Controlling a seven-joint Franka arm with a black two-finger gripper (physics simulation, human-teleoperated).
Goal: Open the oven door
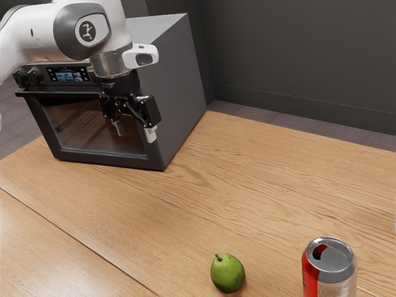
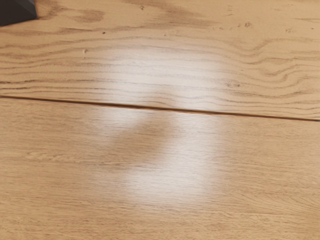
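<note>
The dark grey oven door with its glass pane (image 1: 71,131) stands shut on the front of the boxy dark grey oven (image 1: 179,77), at the far end of the table, on the exterior view's left. A dark bar handle (image 1: 55,94) runs along its top edge, below two black round knobs (image 1: 28,76) and a small lit display (image 1: 69,75). The black two-finger gripper (image 1: 135,130) hangs before the door's side toward the exterior view's right, fingers well parted, gripping nothing. Near on the light brown wooden table (image 1: 204,192) sits a green pear (image 1: 228,275); just beside it, toward the exterior view's right, a red and silver metal can (image 1: 329,263) stands upright.
</note>
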